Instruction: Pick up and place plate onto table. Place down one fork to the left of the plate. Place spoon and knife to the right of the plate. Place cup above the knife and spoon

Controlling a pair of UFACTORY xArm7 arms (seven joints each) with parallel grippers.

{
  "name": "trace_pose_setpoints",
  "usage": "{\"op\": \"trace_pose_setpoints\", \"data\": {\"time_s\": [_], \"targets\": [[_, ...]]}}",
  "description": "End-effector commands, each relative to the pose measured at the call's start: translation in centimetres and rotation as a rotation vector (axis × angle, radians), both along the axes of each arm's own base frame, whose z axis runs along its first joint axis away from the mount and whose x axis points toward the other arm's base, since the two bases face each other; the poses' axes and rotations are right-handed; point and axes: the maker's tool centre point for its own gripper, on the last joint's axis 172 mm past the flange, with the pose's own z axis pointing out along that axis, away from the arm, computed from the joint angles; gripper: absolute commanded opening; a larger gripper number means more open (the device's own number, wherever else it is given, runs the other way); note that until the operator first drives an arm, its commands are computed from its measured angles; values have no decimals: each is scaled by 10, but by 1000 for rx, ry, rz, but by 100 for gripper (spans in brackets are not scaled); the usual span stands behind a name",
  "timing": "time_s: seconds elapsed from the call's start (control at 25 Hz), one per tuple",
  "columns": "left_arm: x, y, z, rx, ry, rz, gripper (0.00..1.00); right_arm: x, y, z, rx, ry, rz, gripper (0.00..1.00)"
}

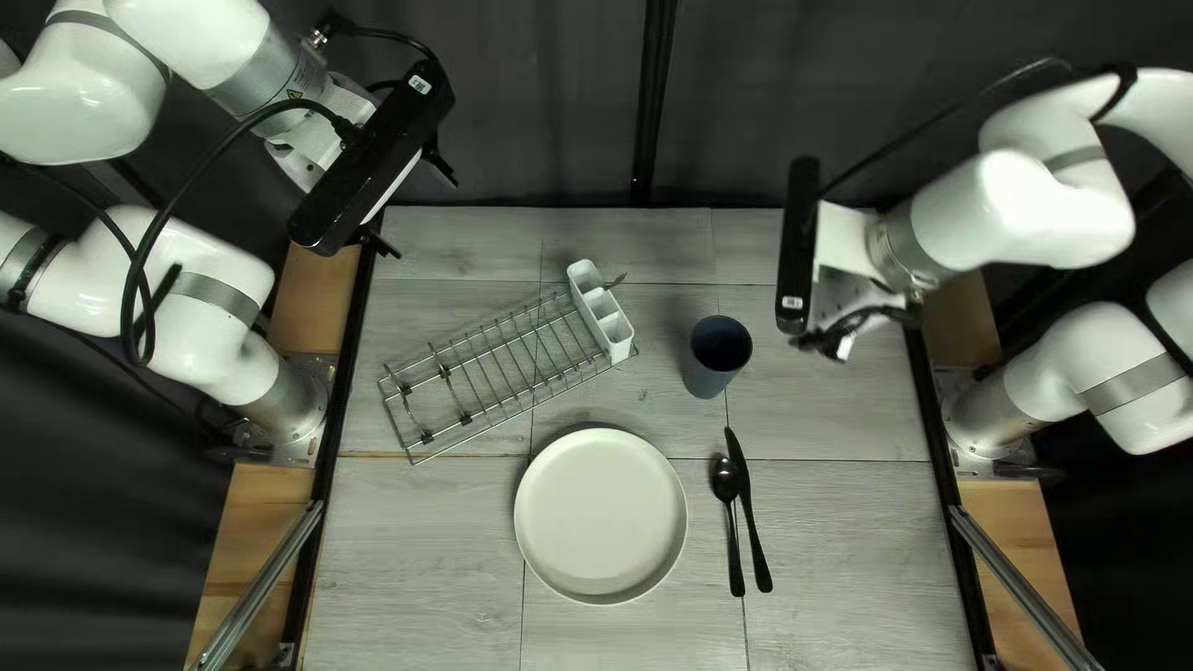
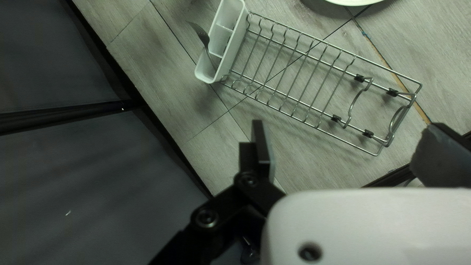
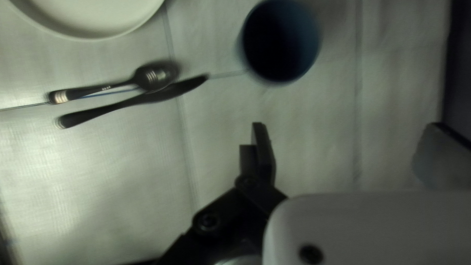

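Observation:
In the top left view the pale plate (image 1: 600, 516) lies flat on the table. Right of it are the black spoon (image 1: 725, 479) and the knife (image 1: 753, 528), side by side. The dark blue cup (image 1: 710, 375) stands above them. A fork (image 1: 615, 282) leans in the rack's white holder (image 1: 602, 311). My left gripper (image 1: 414, 205) hangs at the table's far left corner; in the left wrist view the open gripper (image 2: 346, 152) holds nothing, beside the rack. My right gripper (image 1: 830, 344) is right of the cup; its own view shows the gripper (image 3: 346, 154) open and empty.
The wire dish rack (image 1: 497, 373) sits slanted on the table, left of the cup and above the plate, its holder at the right end. Dark frame rails (image 1: 326, 447) run along the table's sides, and a dark curtain (image 1: 534, 100) hangs behind the far edge.

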Motion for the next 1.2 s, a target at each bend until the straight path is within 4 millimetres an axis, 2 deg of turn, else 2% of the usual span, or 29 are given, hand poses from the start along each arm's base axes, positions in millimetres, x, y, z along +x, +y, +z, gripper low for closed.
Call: {"op": "trace_pose_setpoints", "data": {"time_s": [0.04,0.2,0.28,0.32,0.44,0.52,0.64,0.76,0.96,1.2], "targets": [[0,0,0,0,0,0,100,0,-2,-1,-3,-3,5,100],[0,0,0,0,0,0,100,2,0,-2,-21,0,27,100],[0,0,0,0,0,0,100,24,-3,-6,-38,21,110,100],[0,0,0,0,0,0,100,51,-15,-17,-74,34,215,100],[0,0,0,0,0,0,100,96,-45,-50,-158,62,434,100],[0,0,0,0,0,0,100,119,-61,-68,-205,70,539,100],[0,0,0,0,0,0,100,141,-79,-84,-248,60,636,100],[0,0,0,0,0,0,100,160,-90,-97,-277,55,691,100],[0,0,0,0,0,0,100,182,-90,-118,-310,70,725,100],[0,0,0,0,0,0,100,191,-79,-135,-341,87,717,100]]}}
